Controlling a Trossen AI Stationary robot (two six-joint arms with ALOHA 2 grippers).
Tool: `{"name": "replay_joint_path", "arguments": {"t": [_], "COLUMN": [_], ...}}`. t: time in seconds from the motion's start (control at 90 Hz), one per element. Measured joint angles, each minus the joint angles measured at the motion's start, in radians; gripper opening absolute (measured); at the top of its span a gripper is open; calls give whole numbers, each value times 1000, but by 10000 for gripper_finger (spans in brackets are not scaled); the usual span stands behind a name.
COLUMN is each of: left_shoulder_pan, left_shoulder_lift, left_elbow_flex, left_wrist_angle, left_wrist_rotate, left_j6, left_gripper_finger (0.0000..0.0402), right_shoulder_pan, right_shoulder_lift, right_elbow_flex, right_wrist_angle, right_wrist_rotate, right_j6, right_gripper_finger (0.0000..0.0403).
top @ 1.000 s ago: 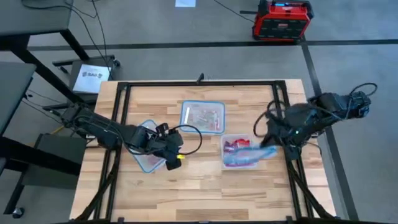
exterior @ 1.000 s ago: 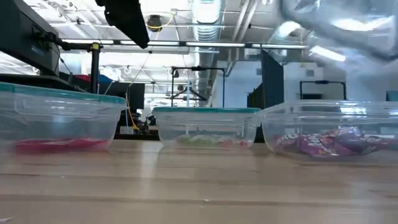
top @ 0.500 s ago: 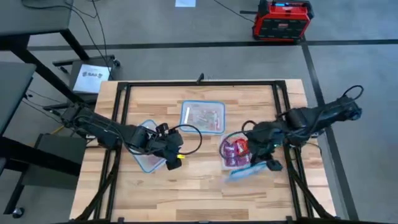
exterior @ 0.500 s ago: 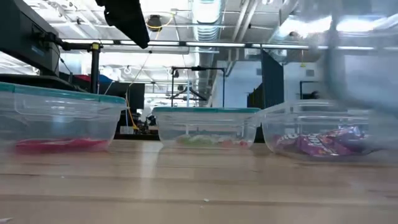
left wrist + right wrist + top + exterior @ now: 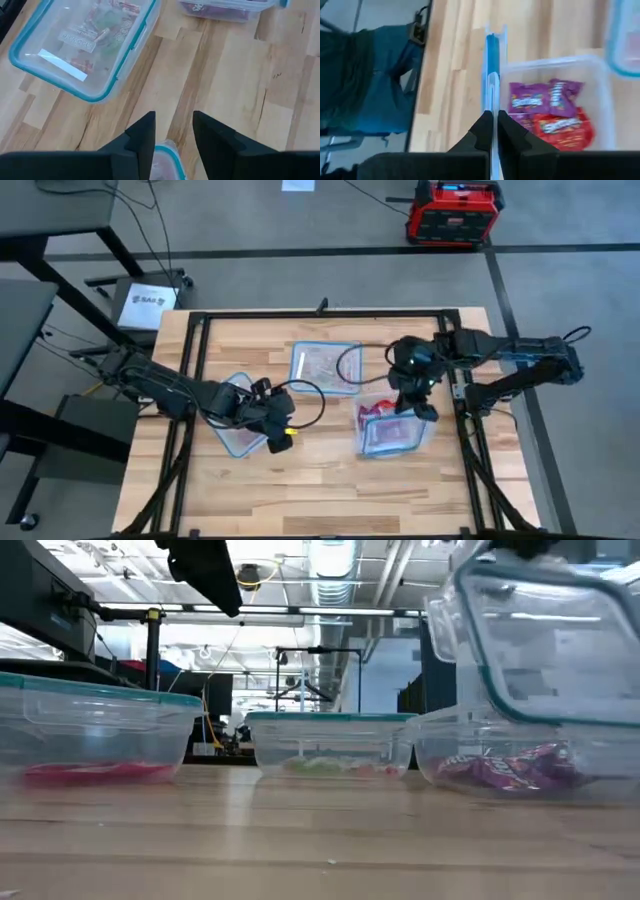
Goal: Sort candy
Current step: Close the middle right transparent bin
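Observation:
Three clear containers with bluish rims stand on the table. The right container (image 5: 375,425) holds purple and red candy packets (image 5: 545,112). My right gripper (image 5: 418,406) is above its far right corner, shut on a clear lid (image 5: 540,640) tilted over it. The left container (image 5: 90,740) holds red candy (image 5: 90,773). My left gripper (image 5: 173,131) is open at this container's right side, its fingers well above the rim. The middle container (image 5: 325,367) is lidded, with mixed candy inside. My right gripper pinches the lid's blue-rimmed edge (image 5: 491,75) between its two fingers, which lie along the lid's flat faces. The lid (image 5: 395,438) slants over the right container, high at the held side. Whether its low edge rests on the container's rim I cannot tell.
A black frame (image 5: 320,313) runs around the tabletop. Bare wood lies along the near edge (image 5: 320,500). Off the table at the far right stands a red and black box (image 5: 452,210). A cable (image 5: 310,402) loops beside my left gripper.
My right gripper has swung from the table's right edge toward the middle and far side, carrying the lid. The lid passed the right container's near side and now slants over that container. My left gripper has kept still.

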Motion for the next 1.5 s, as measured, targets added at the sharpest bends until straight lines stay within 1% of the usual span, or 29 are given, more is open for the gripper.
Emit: {"name": "replay_joint_path", "arguments": {"t": [0.133, 0.211, 0.278, 0.411, 0.489, 0.678, 0.822, 1.011, 1.144, 1.278, 1.378, 1.5], "left_shoulder_pan": [0, 0, 0, 0, 0, 0, 0, 0, 0, 0, 0, 0], "left_shoulder_lift": [0, 0, 0, 0, 0, 0, 0, 0, 0, 0, 0, 0], "left_elbow_flex": [0, 0, 0, 0, 0, 0, 0, 0, 0, 0, 0, 0], "left_wrist_angle": [0, 3, 5, 15, 17, 18, 18, 18, 18, 17, 17, 17], "left_wrist_rotate": [0, 0, 0, 0, -1, -2, -2, -2, -2, -2, 0, 0], "left_j6": [0, 0, 0, 9, 12, 12, 13, 31, 32, 27, 19, 8], "left_gripper_finger": [118, 118, 118, 118, 118, 118, 118, 118, 118, 118, 118, 118], "right_shoulder_pan": [-88, -125, -155, -173, -173, -197, -240, -280, -295, -310, -323, -341], "right_shoulder_lift": [23, 54, 88, 164, 207, 275, 262, 251, 251, 251, 251, 251], "right_elbow_flex": [0, 0, 0, 0, 0, 0, 0, 0, 0, 0, 0, 0], "right_wrist_angle": [10, 9, -10, -18, -21, -18, -16, -17, -16, -19, -19, -34], "right_wrist_rotate": [41, 81, 94, 143, 166, 207, 211, 223, 278, 325, 329, 378], "right_j6": [-93, -165, -234, -365, -400, -370, -381, -455, -474, -419, -369, -304], "right_gripper_finger": [0, 0, 0, 0, 0, 0, 0, 0, 0, 2, 24, 77]}}
